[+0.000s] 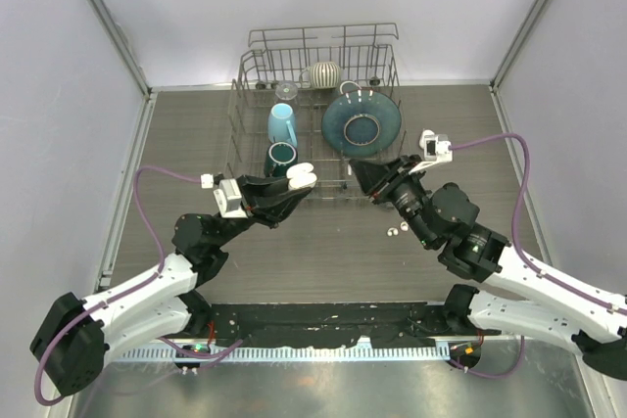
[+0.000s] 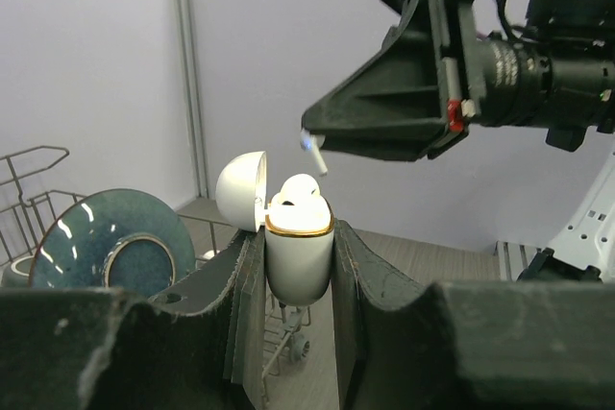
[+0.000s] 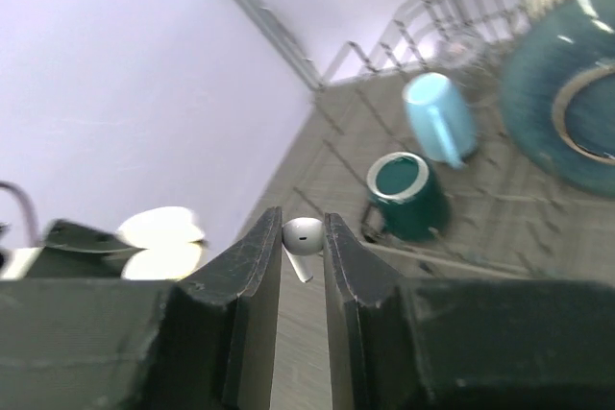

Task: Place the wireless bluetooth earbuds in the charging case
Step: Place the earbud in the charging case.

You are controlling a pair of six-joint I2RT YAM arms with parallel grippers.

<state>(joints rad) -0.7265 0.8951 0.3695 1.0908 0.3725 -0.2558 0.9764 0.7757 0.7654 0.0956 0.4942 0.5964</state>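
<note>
4 tiny glossy white plastic earbuds with short stems show across the views. 2 of them lie loose (image 1: 391, 233) (image 1: 403, 230) on the grey wood-grain table (image 1: 323, 271), close together just right of centre in the top view, below the right arm's wrist.

1 earbud (image 3: 301, 237) is pinched between the black fingers of the right gripper (image 3: 302, 223), jaws narrow around it, bulb up and stem slanting down. From the left wrist camera, the same earbud (image 2: 313, 154) hangs at the tip of the right gripper (image 2: 307, 133), upper centre of the frame. It is above and slightly right of the case mouth, clearly apart from it.

1 more earbud (image 2: 296, 189) sits inside the white pebble-shaped charging case (image 2: 298, 261), its bulb rising over the gold rim. The domed lid (image 2: 240, 191) is flipped open to the left.

The left gripper (image 2: 298, 237) clamps the case body upright between both fingers, which press on its 2 sides. In the top view the case (image 1: 300, 176) shows at the left gripper's tip (image 1: 297, 186), centre of the frame, and the right gripper (image 1: 361, 171) points toward it from the right with a gap between.

Behind both, at upper centre, stands a wire dish rack (image 1: 245, 75). It holds:
- a pale blue cup (image 1: 282, 124)
- a dark green mug (image 1: 281, 156)
- a large blue glazed plate (image 1: 361, 124)
- a striped round ceramic piece (image 1: 323, 73)

In the right wrist view the case is only a blur at lower left (image 3: 163, 242).
</note>
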